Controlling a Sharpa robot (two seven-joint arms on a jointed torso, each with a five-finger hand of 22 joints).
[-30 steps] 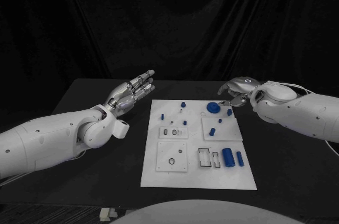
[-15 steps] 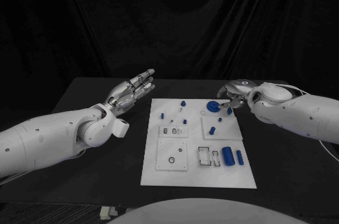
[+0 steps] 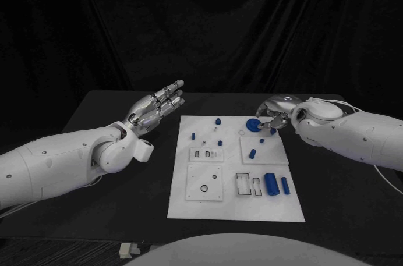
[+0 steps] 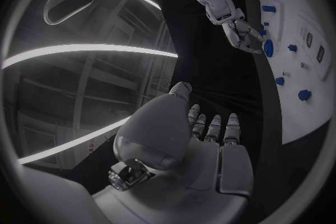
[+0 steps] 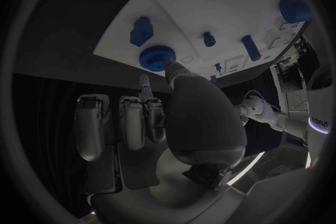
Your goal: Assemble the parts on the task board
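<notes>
Right robot hand (image 3: pixel 275 112) has crept closer to the round blue toothed gear (image 3: pixel 253 125) at the flat white task board's (image 3: pixel 235 208) far edge; fingertip looks on it, grip unclear. Left robot hand (image 3: pixel 157 107) hovers open and flat beside the board over the black desk (image 3: pixel 126 190), likely keeping clear.

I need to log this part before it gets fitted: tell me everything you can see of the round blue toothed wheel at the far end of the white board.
The round blue toothed wheel looks like a small plastic gear: a flat disc with a ridged rim. It lies flat near the far edge of the white task board, beside a smaller blue block. The right hand hangs at it, one fingertip meeting its rim; whether it grips the wheel cannot be told.
</notes>
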